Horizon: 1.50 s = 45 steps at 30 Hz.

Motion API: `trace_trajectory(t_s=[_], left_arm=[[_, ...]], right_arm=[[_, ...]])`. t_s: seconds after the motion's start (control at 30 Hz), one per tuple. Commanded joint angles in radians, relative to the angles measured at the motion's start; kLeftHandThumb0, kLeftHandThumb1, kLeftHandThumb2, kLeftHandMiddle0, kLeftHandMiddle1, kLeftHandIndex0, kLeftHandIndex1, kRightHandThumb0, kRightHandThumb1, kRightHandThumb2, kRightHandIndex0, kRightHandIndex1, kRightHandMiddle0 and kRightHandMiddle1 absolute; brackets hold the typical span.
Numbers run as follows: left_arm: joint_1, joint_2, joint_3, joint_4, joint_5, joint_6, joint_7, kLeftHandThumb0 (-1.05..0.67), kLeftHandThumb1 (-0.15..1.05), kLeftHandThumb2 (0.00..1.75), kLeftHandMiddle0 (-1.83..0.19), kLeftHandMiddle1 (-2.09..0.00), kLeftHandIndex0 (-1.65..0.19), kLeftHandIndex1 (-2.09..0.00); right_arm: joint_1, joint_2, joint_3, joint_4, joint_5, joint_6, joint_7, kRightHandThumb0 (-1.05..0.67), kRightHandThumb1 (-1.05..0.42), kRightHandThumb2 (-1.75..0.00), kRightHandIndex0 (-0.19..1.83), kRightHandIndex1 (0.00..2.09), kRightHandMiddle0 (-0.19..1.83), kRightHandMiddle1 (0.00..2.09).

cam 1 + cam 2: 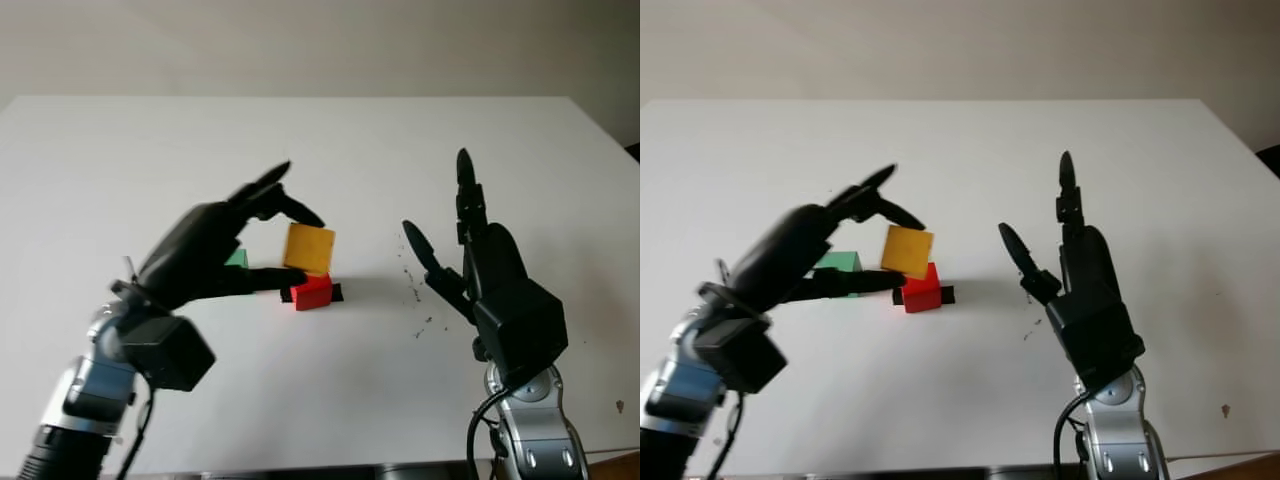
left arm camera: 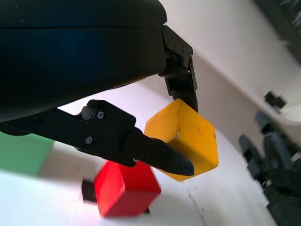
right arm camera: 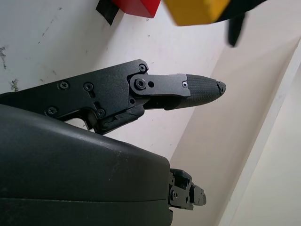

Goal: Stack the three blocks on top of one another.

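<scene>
- Hands come first, since they are nearest. The left hand (image 1: 215, 255) is up over the near left part of the white bench (image 1: 330, 150). The right hand (image 1: 480, 265) is up at the near right and holds nothing, so it is open.
- Fingers (image 2: 160, 155) of the left hand grip the yellow block (image 1: 309, 248). One finger presses it from above and one from below.
- Yellow block is tilted. It is held well above the red block (image 1: 313, 290). In the left wrist view its low corner looks very close to the red block, but they do not touch.
- Red block sits on the bench on a small black mark (image 1: 334, 292), near the middle.
- Green block (image 1: 837, 262) sits on the bench just left of the red block, a bit farther back, partly behind the left hand.
- Job so far, as I judge it: no stack is done yet. The yellow block is still being held in the air, well above the red one, and the hand has not let go.
- Left to do, I think: set the yellow block flat, let go, then pick up the green block and put it on top.
- Words: I see no names, labels or writing on the blocks, the hands or the bench.
- Far side of the bench has nothing on it, and a plain pale wall (image 1: 320, 45) is behind it.
</scene>
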Motion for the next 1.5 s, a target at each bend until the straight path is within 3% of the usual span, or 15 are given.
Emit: trace_trajectory(t_s=[0.0,0.1,0.3,0.73,1.03,1.47], left_arm=[[-0.028,-0.018,-0.019,0.028,0.008,-0.005,0.018,-0.51,1.05,0.24,-0.11,-0.06,-0.14,-1.55],[-0.030,-0.043,-0.045,0.075,0.017,-0.021,0.036,-0.50,1.05,0.28,-0.11,-0.05,-0.06,-1.75],[-0.028,-0.063,-0.064,0.118,0.028,-0.042,0.073,-0.48,1.05,0.30,-0.10,-0.05,0.00,-1.76],[0.007,-0.076,-0.045,0.089,0.042,-0.022,0.155,-0.48,1.05,0.34,-0.11,-0.05,0.10,-2.04],[0.004,-0.066,-0.028,0.062,0.078,-0.011,0.212,-0.48,1.05,0.35,-0.15,-0.06,0.01,-1.95],[-0.004,-0.035,-0.028,0.041,0.089,0.017,0.187,-0.48,1.05,0.33,-0.14,-0.05,-0.08,-1.85]], right_arm=[[0.004,0.007,-0.005,-0.013,0.002,-0.009,-0.005,-0.66,-1.05,-0.37,-0.16,0.05,-0.10,0.05],[0.004,0.005,-0.004,-0.010,0.006,-0.017,-0.004,-0.65,-1.05,-0.37,-0.17,0.05,-0.11,0.05],[0.005,0.004,-0.004,-0.007,0.009,-0.019,-0.002,-0.64,-1.05,-0.37,-0.17,0.05,-0.12,0.05],[0.002,0.007,-0.006,-0.007,0.016,-0.007,0.002,-0.64,-1.05,-0.36,-0.18,0.05,-0.12,0.05],[0.002,0.006,-0.004,-0.004,0.016,-0.009,0.009,-0.65,-1.05,-0.36,-0.18,0.05,-0.12,0.05],[0.005,0.014,0.000,-0.007,0.015,-0.006,0.005,-0.64,-1.05,-0.35,-0.18,0.05,-0.12,0.05]])
